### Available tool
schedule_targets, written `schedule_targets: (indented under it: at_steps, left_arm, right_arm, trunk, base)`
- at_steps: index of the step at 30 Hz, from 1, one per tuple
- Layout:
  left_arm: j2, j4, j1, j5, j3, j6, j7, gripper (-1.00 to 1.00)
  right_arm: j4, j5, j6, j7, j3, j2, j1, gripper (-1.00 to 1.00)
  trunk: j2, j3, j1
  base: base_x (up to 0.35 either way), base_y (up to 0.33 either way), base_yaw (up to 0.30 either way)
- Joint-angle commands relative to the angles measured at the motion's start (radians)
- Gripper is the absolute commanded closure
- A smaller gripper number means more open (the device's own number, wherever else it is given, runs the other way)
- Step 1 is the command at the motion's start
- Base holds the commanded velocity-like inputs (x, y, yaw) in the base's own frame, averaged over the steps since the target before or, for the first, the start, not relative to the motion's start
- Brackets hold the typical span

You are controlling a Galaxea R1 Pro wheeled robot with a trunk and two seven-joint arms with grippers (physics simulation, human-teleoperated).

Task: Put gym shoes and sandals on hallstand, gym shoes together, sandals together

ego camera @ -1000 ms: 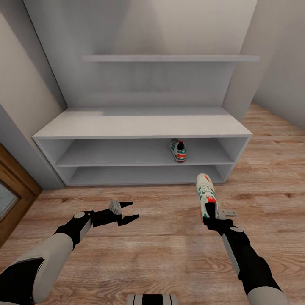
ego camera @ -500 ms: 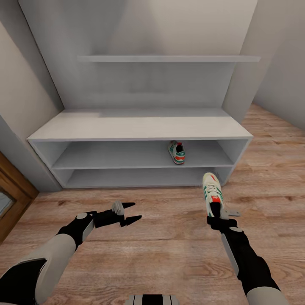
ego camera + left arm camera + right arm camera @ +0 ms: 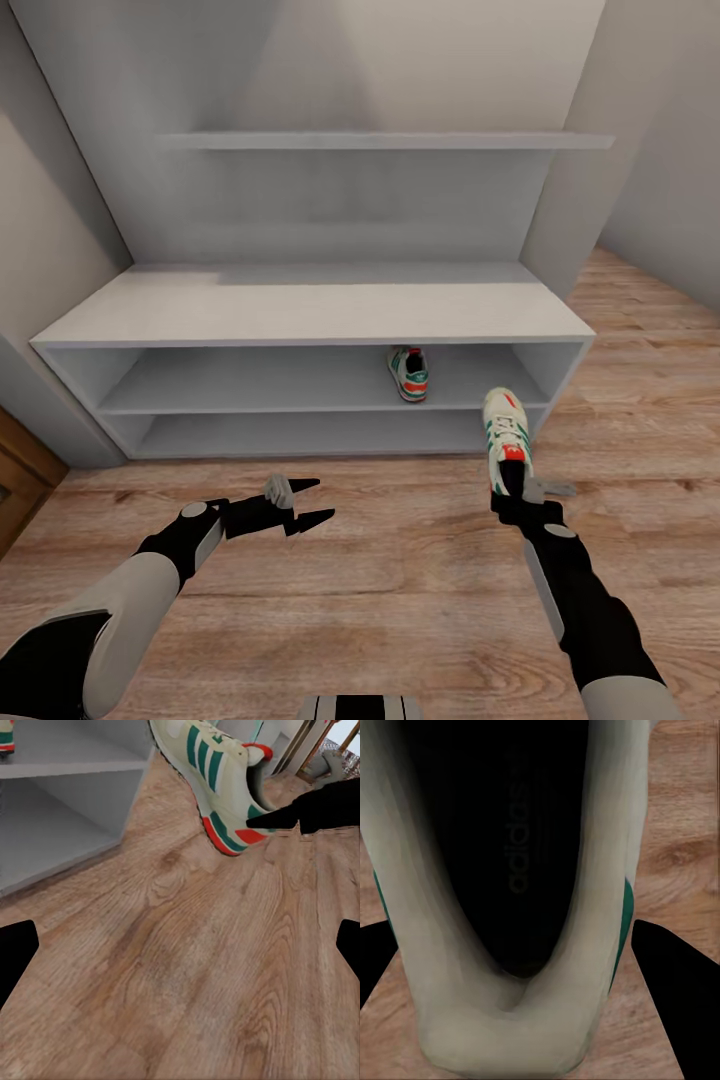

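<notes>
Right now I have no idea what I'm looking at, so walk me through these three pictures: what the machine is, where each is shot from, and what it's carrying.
This is a simulated two-armed robot. The wide picture comes from a camera on its head, looking down over both arms. The other two come from cameras near each arm's tool.

Ahead stands a pale grey hallstand on a wood-plank floor. One gym shoe already sits on its middle shelf.

The right tool grips a second gym shoe by the heel, toe pointing at the rack. Its wrist camera looks straight into that shoe's dark opening.

The left tool is open and holds nothing. Its camera sees the floor and the held shoe from the side.
</notes>
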Motion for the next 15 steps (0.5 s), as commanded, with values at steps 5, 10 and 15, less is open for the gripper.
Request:
schedule_targets:
  at_steps: [5,10,15]
  left_arm:
    - [-0.001,0.000,-0.001,-0.011,0.009,-0.007,-0.003,-1.00]
    - [-0.001,0.000,-0.001,-0.011,0.009,-0.007,-0.004,-1.00]
    - [-0.001,0.000,-0.001,-0.011,0.009,-0.007,-0.004,-1.00]
  right_arm:
    - [-0.042,0.002,0.011,-0.003,0.001,0.012,-0.001,1.00]
    - [-0.048,0.001,0.011,-0.002,0.001,0.017,0.000,1.00]
    - [-0.049,0.001,0.010,-0.001,0.001,0.018,0.000,1.00]
  trunk:
    - [0.000,-0.001,0.000]
    - [0.000,-0.001,0.000]
    - [0.000,-0.001,0.000]
  base:
    - [0.008,-0.003,0.000]
    - [0.003,0.000,0.000]
    - [0.154,0.000,0.000]
